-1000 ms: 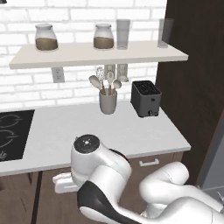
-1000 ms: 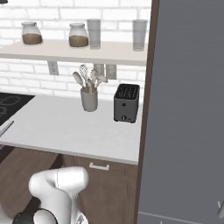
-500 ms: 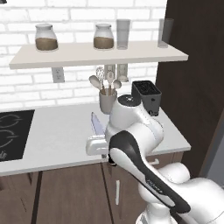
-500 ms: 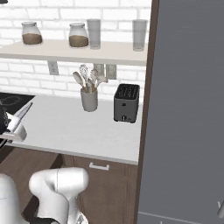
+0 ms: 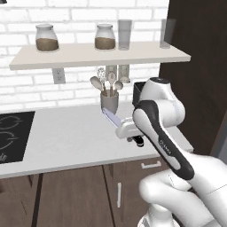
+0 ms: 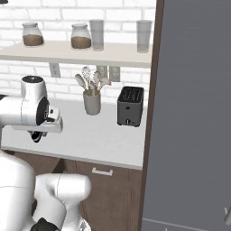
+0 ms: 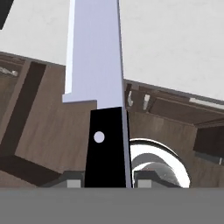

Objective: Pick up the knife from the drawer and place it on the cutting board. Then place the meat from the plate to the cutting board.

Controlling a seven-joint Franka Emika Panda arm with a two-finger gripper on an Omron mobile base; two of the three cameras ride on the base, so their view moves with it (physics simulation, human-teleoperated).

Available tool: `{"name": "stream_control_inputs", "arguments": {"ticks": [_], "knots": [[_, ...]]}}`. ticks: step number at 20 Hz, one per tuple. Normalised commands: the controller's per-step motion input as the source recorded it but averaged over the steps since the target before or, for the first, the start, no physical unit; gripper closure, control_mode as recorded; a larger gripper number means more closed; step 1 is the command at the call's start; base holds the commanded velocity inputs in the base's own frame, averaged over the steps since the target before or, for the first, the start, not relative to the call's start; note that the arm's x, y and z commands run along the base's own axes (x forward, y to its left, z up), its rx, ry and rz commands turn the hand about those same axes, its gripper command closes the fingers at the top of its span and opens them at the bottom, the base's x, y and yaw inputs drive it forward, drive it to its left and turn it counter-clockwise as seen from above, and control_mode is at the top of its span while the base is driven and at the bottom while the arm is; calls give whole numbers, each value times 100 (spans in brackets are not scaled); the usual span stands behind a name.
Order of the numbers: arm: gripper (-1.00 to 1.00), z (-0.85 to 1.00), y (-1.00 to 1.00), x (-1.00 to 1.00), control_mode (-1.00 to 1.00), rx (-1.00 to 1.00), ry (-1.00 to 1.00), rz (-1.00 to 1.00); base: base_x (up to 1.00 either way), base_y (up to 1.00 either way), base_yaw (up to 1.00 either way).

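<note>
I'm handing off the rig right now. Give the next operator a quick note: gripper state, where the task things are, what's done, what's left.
Gripper: shut on the knife, held by its black handle, blade pointing away from the hand.
In the left base view the blade sticks out over the white counter, near the utensil holder and toaster.
Done: knife picked up.
Left: lay the knife on the cutting board, then move the meat from the plate to the board.

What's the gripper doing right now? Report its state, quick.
Gripper: shut on the knife, gripped by its black handle, blade pointing away over the counter.
</note>
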Motion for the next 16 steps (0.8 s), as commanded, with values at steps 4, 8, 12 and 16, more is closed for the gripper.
{"name": "stream_control_inputs", "arguments": {"ticks": [4,8,12,16], "knots": [[100,0,-56,19,-100,-3,0,15,0,0,0],[100,0,-51,1,-100,-4,0,10,0,0,0],[100,0,-33,0,-100,-6,0,4,0,0,0],[100,1,-21,-13,-100,-3,-7,0,0,0,0]]}}
